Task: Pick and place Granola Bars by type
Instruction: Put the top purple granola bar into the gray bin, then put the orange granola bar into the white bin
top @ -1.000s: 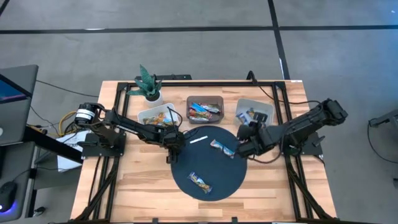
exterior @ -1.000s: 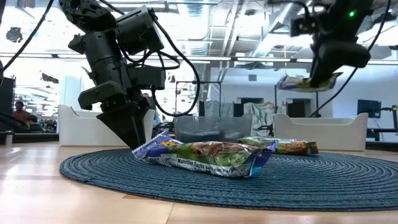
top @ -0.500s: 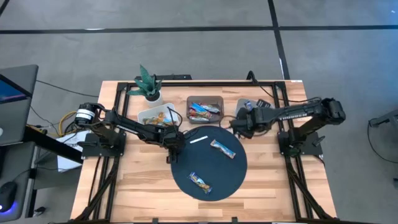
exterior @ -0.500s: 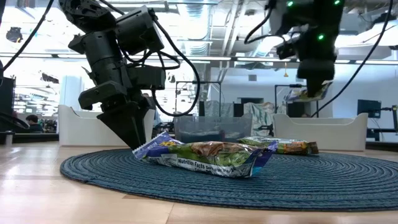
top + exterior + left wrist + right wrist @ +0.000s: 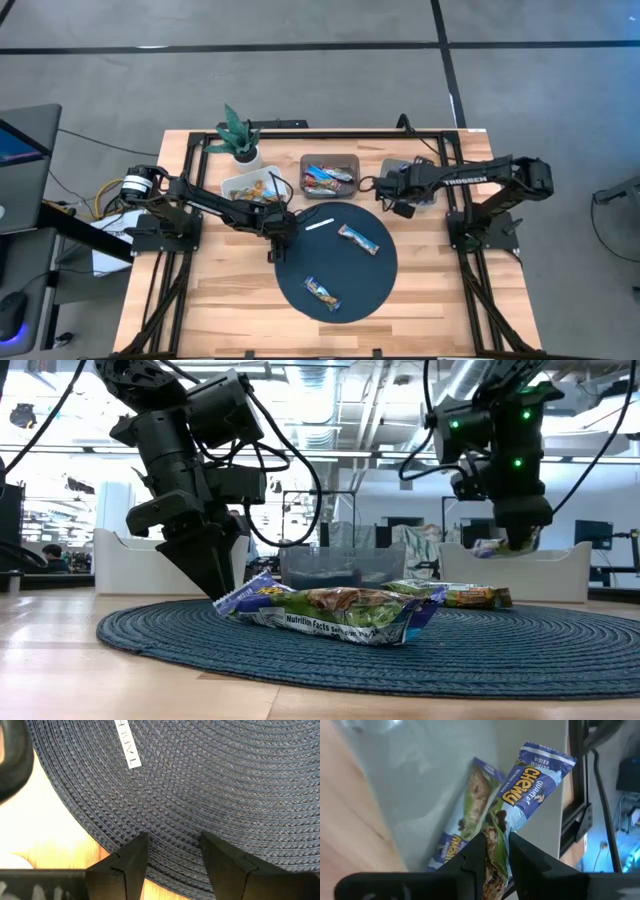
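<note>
Two granola bars lie flat on the round dark mat (image 5: 300, 270): one toward its far right (image 5: 358, 238), one near its front (image 5: 322, 292). My right gripper (image 5: 392, 200) is over the right bin (image 5: 425, 172), shut on a green-and-blue bar (image 5: 492, 547). One more bar lies in that bin, a green-blue one (image 5: 465, 815). My left gripper (image 5: 280, 238) points down at the mat's left edge, open, with nothing between its fingers (image 5: 131, 862). I cannot tell whether its tips touch the mat. My right gripper pinches the green-and-blue bar between its two fingers, near the middle of the wrapper (image 5: 494, 832). The fingers come from above, pointing down. The bar hangs below them at the height of the right bin's rim (image 5: 560, 575), lifted clear of the table.
A white bin (image 5: 250, 187) and a dark bin (image 5: 330, 175), both holding bars, stand along the far side beside the right bin. A small potted plant (image 5: 238, 135) stands at the far left. A thin white strip (image 5: 318, 223) lies on the mat's far part.
My right gripper has carried the bar from above the mat's right edge toward the far edge, over the right bin, and gone down with it to the bin's rim. The arm has swung round as it went. My left gripper has kept still.
</note>
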Robot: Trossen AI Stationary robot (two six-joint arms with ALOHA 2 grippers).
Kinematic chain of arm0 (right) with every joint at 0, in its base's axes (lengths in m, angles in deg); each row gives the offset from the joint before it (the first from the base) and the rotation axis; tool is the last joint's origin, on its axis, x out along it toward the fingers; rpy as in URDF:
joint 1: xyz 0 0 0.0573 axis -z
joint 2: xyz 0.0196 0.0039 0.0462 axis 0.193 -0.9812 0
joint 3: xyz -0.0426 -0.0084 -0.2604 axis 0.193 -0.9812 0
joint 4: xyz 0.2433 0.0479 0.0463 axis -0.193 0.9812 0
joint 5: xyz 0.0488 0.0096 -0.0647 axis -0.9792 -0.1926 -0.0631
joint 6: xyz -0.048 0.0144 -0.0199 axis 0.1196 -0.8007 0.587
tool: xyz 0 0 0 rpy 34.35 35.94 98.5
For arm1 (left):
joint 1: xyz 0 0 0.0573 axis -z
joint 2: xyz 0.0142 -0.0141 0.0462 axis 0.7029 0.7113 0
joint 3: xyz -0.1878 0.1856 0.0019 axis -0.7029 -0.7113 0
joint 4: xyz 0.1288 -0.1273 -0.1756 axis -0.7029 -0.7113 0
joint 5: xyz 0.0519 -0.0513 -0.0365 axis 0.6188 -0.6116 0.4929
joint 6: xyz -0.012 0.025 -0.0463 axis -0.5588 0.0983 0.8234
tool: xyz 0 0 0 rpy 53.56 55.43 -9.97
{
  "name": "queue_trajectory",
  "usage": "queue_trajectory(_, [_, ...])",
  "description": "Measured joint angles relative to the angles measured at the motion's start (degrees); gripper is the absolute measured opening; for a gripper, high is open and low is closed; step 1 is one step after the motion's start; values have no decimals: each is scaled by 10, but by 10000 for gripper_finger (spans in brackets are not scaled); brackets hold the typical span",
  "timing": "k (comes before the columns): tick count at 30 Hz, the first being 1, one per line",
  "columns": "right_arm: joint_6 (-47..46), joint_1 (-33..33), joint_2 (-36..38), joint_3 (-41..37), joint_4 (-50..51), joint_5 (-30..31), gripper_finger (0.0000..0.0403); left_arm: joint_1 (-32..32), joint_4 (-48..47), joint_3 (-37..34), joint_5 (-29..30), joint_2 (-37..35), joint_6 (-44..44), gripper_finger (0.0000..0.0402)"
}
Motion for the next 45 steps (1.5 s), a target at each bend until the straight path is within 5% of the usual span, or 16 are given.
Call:
queue_trajectory(8, [1,6,0,-4,2,-3,84,0,0,0,0,0,0,174])
queue_trajectory(17, [-34,2,1,-4,15,70,197,0,0,0,0,0,0,174])
queue_trajectory(22, [-63,-48,25,-4,-24,41,232,0,0,0,0,0,0,174])
queue_trajectory(34, [-61,-241,27,-3,-259,-6,221,0,0,0,0,0,1,174])
queue_trajectory(45, [-79,-294,-83,-3,-328,-14,219,0,-5,2,-2,0,2,174])
